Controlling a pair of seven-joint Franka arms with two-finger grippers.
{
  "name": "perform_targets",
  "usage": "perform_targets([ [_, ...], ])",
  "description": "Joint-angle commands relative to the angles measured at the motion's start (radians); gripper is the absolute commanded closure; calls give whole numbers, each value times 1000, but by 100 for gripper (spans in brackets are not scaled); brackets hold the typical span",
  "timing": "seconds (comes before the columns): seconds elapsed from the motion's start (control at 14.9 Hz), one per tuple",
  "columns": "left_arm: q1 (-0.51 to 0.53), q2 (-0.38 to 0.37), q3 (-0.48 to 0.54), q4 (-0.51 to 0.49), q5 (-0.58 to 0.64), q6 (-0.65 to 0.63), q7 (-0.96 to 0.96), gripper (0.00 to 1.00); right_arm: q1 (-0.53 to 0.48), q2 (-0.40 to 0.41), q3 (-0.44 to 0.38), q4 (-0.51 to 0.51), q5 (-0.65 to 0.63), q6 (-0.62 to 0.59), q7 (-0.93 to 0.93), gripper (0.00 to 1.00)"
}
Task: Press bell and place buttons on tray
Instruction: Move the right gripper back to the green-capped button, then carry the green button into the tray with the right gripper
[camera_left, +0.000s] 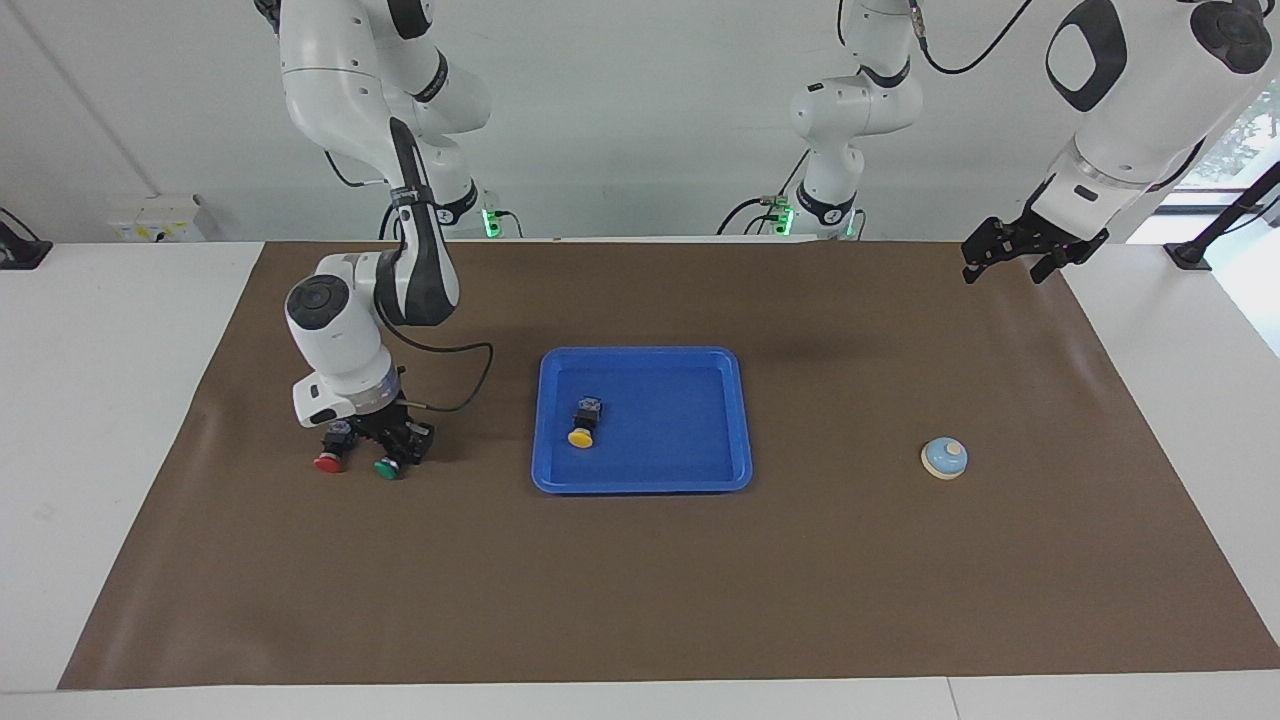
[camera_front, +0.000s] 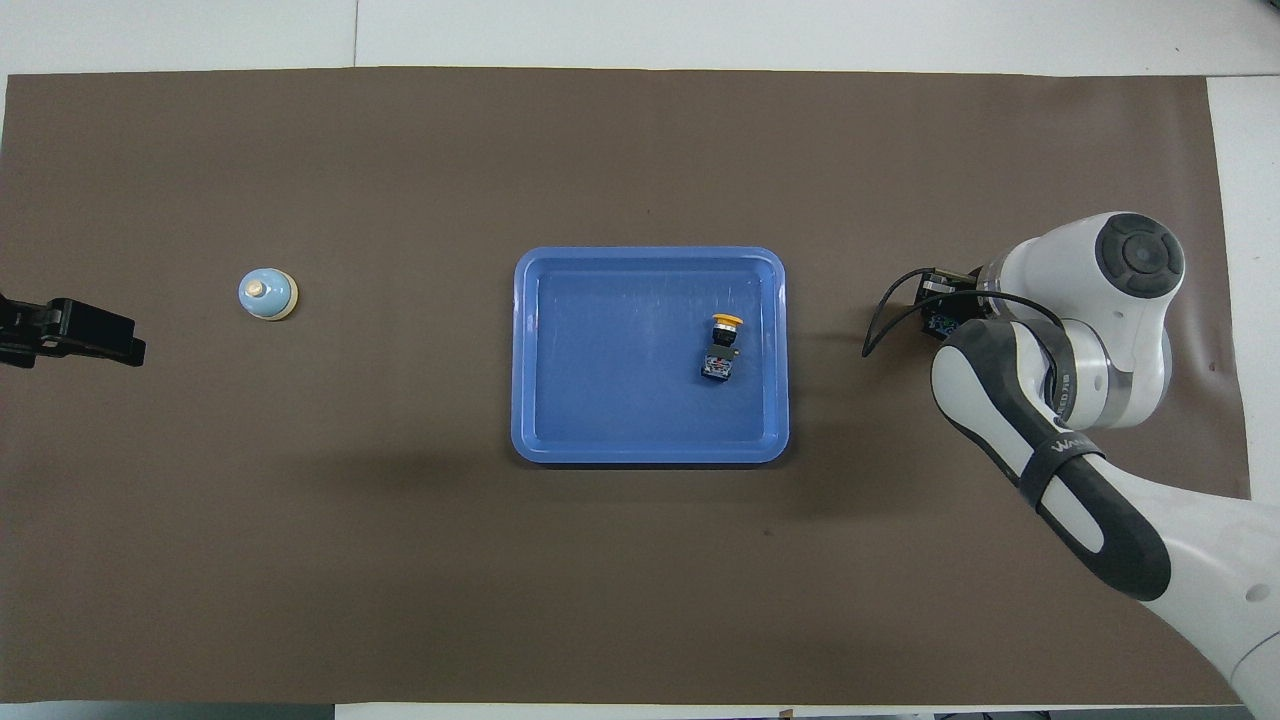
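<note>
The right pincer (camera_left: 392, 447) is down on the brown mat (camera_left: 640, 580) at the right arm's end of the surface, closed around the black body of the green button (camera_left: 388, 465), which lies on its side with its cap pointing away from the robots. The red button (camera_left: 329, 455) lies just beside it, closer to the mat's edge, also on its side and not gripped.

The blue tray (camera_left: 735, 420) sits in the middle of the mat. The yellow button (camera_left: 584, 424) lies inside it, in the part toward the right arm's end, cap pointing away from the robots.

The bell (camera_left: 944, 458) stands alone on the mat toward the left arm's end, well apart from the tray.

The left arm waits, its pincer (camera_left: 1012, 252) open in the air over the middle of the mat's short edge on its own side.
</note>
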Motion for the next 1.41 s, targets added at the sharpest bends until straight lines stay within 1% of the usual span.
perform_targets([
  [0.0, 3, -19, 3, -15, -13, -3, 8, 0, -6, -6, 8, -9, -13, -18, -6, 100],
  [0.27, 3, -19, 3, -15, -13, -3, 8, 0, 50, -9, 16, 120, -10, -162, 3, 100],
  [0.4, 3, -19, 3, -15, -13, -3, 8, 0, 113, -7, 16, 186, 0, -225, 24, 100],
  [0.67, 3, -19, 3, -15, -13, -3, 8, 0, 262, -4, 16, 273, 3, -303, 182, 100],
  [0.74, 3, -19, 3, -15, -13, -3, 8, 0, 291, -3, 16, 278, 8, -306, 193, 100],
  [0.94, 3, -19, 3, -15, -13, -3, 8, 0, 391, 5, 17, 276, 80, -280, 302, 100],
  [1.14, 3, -19, 3, -15, -13, -3, 7, 0, 476, 48, 17, 272, 83, -207, 355, 100],
  [1.34, 3, -19, 3, -15, -13, -3, 8, 0, 517, 77, 16, 260, 80, -150, 377, 100],
])
